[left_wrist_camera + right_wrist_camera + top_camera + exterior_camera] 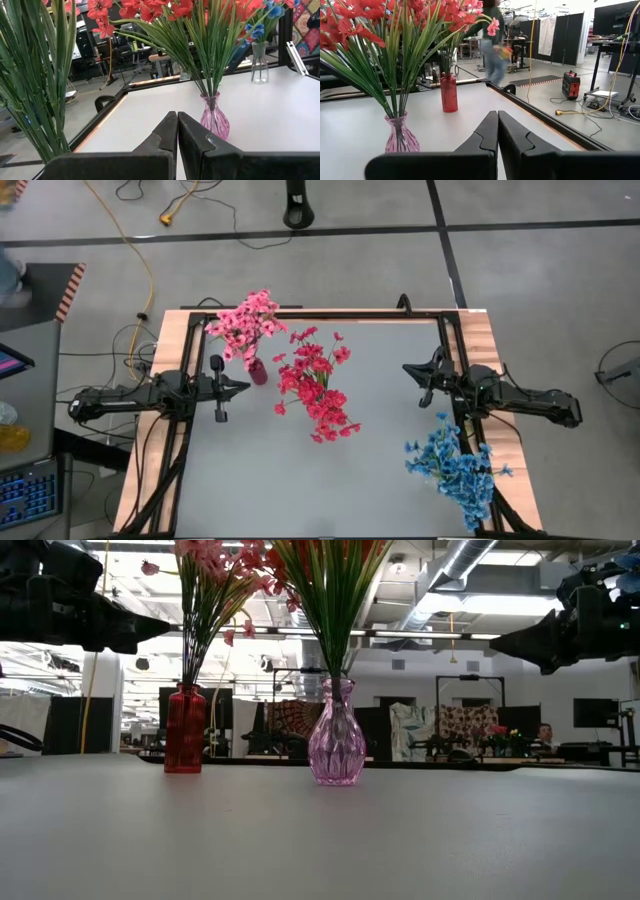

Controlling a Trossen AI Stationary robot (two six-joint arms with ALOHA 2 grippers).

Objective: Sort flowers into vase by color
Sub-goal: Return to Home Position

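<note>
Pink flowers (245,320) stand by their stems in a red vase (184,730) at the far left. Red flowers (315,385) stand in a pink glass vase (336,735) at the table's middle. Blue flowers (455,465) stand in a clear vase (259,62) at the near right. My left gripper (246,387) hovers shut at the left, level, pointing toward the red flowers. My right gripper (406,367) hovers shut at the right, level, pointing toward the table's middle. Both are well above the tabletop and apart from every flower.
The grey tabletop (250,480) has a black frame and wooden edges (170,340). Bare table lies at the near middle. Beyond the left edge, a person (490,50) walks in the room; cables and a red box (570,84) lie on the floor.
</note>
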